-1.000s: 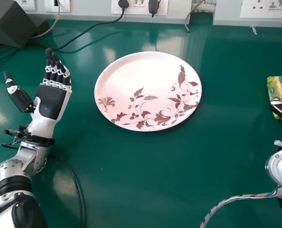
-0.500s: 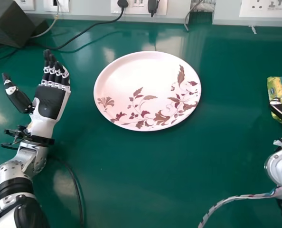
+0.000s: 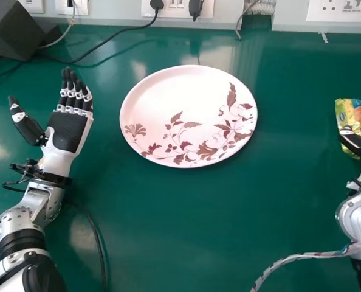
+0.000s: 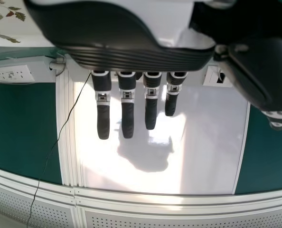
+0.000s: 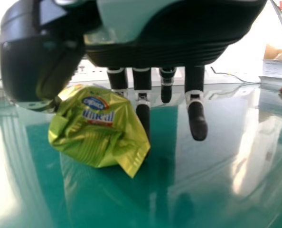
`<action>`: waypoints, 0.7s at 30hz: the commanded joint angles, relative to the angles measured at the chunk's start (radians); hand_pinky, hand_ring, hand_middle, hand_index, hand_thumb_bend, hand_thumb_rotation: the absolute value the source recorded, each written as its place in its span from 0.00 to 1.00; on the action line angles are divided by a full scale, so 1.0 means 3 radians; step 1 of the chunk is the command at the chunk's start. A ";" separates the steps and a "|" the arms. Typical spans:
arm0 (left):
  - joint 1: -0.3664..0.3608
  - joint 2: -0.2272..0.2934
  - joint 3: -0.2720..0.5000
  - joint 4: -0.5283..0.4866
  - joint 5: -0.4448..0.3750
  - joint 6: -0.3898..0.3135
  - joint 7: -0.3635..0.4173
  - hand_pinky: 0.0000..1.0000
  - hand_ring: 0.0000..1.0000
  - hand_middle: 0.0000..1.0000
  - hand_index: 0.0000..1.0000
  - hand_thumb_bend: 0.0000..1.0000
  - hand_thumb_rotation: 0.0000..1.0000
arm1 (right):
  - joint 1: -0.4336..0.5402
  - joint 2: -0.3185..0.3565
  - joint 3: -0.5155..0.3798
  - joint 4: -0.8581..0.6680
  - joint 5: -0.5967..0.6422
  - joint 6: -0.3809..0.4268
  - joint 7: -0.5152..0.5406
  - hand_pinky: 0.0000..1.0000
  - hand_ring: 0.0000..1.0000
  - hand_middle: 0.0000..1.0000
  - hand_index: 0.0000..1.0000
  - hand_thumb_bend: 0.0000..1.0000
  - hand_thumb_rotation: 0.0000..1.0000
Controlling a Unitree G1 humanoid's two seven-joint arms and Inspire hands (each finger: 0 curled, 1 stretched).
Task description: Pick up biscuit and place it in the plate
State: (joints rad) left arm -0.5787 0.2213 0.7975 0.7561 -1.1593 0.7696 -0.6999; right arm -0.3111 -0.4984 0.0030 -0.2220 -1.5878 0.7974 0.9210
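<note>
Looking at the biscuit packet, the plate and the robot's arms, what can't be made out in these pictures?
- Inside of the biscuit packet: the wrapper hides it, head and right wrist views.
- How firmly the right hand has it: the packet covers part of the contact, right wrist view.
- Part of the right arm: cut off by the head view's right edge.
- Most of the plate: cut off by an edge, left wrist view.

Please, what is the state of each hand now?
Left hand: open, empty.
Right hand: holding the biscuit packet between thumb and fingers.

Green table [image 3: 186, 225] — glossy, pale wall [image 3: 120, 11], white socket panels [image 3: 326, 12]
</note>
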 commanded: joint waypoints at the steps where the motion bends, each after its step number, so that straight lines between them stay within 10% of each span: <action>1: 0.0102 -0.0041 0.0022 0.0049 -0.0018 0.0007 -0.0002 0.67 0.77 0.87 0.96 1.00 0.53 | 0.0006 0.0038 -0.0041 -0.0066 -0.0073 -0.0028 0.0036 0.20 0.30 0.47 0.44 0.53 0.00; 21: 0.0015 -0.0014 0.0044 0.0242 -0.0014 -0.0004 -0.0082 0.62 0.77 0.87 0.94 1.00 0.52 | -0.0053 0.0199 -0.0205 -0.0377 -0.0343 -0.0267 0.0204 0.17 0.28 0.47 0.43 0.52 0.00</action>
State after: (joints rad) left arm -0.6002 0.2270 0.8041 0.7977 -1.1612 0.7694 -0.7047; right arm -0.3150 -0.4496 -0.0476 -0.3087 -1.6719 0.7228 0.9781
